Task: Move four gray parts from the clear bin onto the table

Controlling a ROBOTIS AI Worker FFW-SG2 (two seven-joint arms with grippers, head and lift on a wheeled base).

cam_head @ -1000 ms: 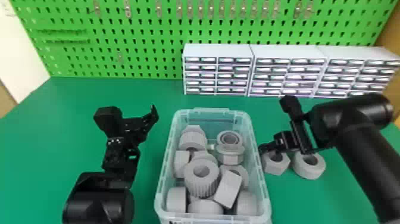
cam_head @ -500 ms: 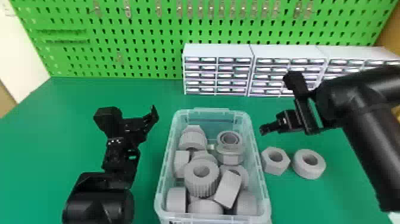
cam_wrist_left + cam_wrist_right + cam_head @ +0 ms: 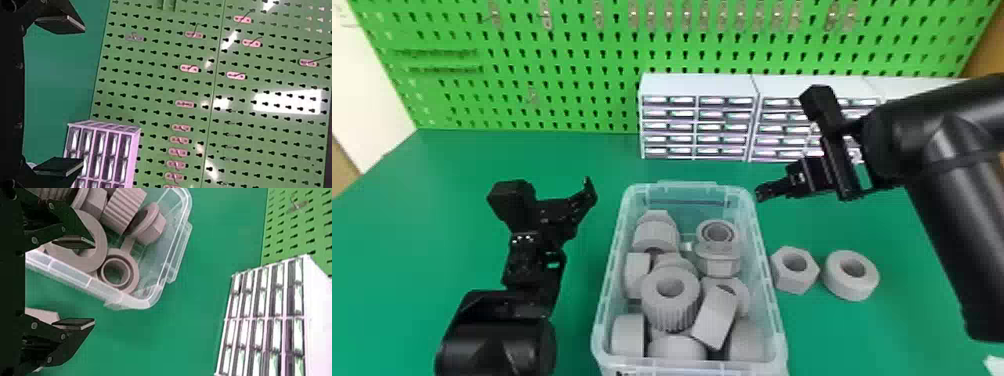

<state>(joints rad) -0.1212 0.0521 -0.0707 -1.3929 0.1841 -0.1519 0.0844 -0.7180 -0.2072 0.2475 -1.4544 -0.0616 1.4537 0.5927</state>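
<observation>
In the head view the left gripper (image 3: 587,192) is parked left of the clear bin (image 3: 778,310); its fingers are wide apart with nothing between them in the left wrist view, where the left gripper (image 3: 74,96) faces the pegboard. Above the table at the bin's back right corner hangs the right gripper (image 3: 761,194), open and holding nothing. In the right wrist view, the right gripper (image 3: 92,284) has the bin wall beyond its fingers. Several gray parts lie piled in the bin, among them a ribbed ring (image 3: 662,315). On the table right of it are a hex nut (image 3: 782,280) and a round ring (image 3: 847,290), side by side.
White drawer cabinets (image 3: 699,87) stand at the back of the green table (image 3: 457,165), before a green pegboard (image 3: 582,110). The bin's right wall is close to the hex nut.
My right gripper has risen from beside the two parts on the table and moved back and left, to near the bin's back right corner. The left arm has kept still.
</observation>
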